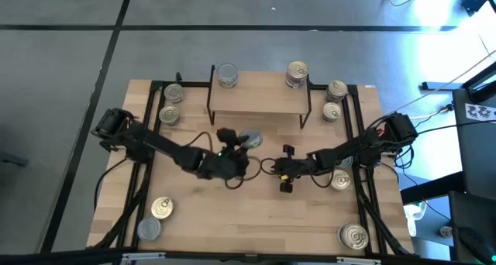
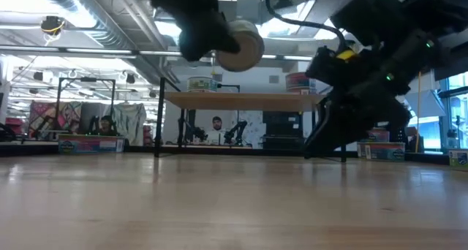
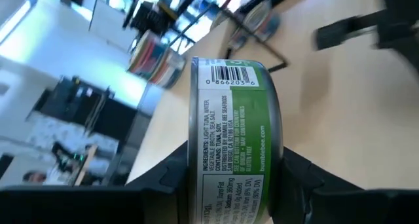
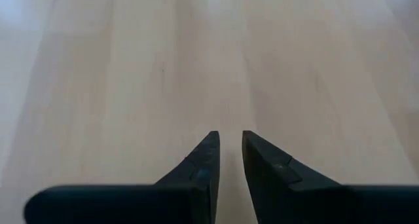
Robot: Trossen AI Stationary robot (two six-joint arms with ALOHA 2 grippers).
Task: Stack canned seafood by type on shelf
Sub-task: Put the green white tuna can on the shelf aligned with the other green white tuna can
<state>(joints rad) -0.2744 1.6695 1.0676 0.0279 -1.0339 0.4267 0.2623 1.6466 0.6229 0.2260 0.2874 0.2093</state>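
Observation:
My left gripper [image 1: 242, 141] is shut on a green-labelled can [image 3: 236, 139] and holds it in the air in front of the shelf [image 1: 260, 98]. The shelf is a low light-wood platform on black legs, at the table's far middle. On its top stand a silver-lidded can [image 1: 227, 75] and a gold-lidded stack [image 1: 297, 73]. My right gripper [image 4: 229, 142] hovers low over bare table just right of the left one, its fingers nearly together and holding nothing. In the low view the held can [image 2: 243, 47] hangs above the level of the shelf top. My left gripper pinches the can between its two fingers [image 3: 167, 175], one on each flat end, so the labelled side wall [image 3: 229, 86] faces the wrist camera. The can sits tilted in the hold, lifted clear of the table.
Loose cans stand on the table: two left of the shelf [image 1: 171, 102], two right of it [image 1: 334, 100], two by the right arm [image 1: 341, 180], one at the near right [image 1: 353, 235], and two at the near left [image 1: 155, 218]. Bare wood lies in the near middle.

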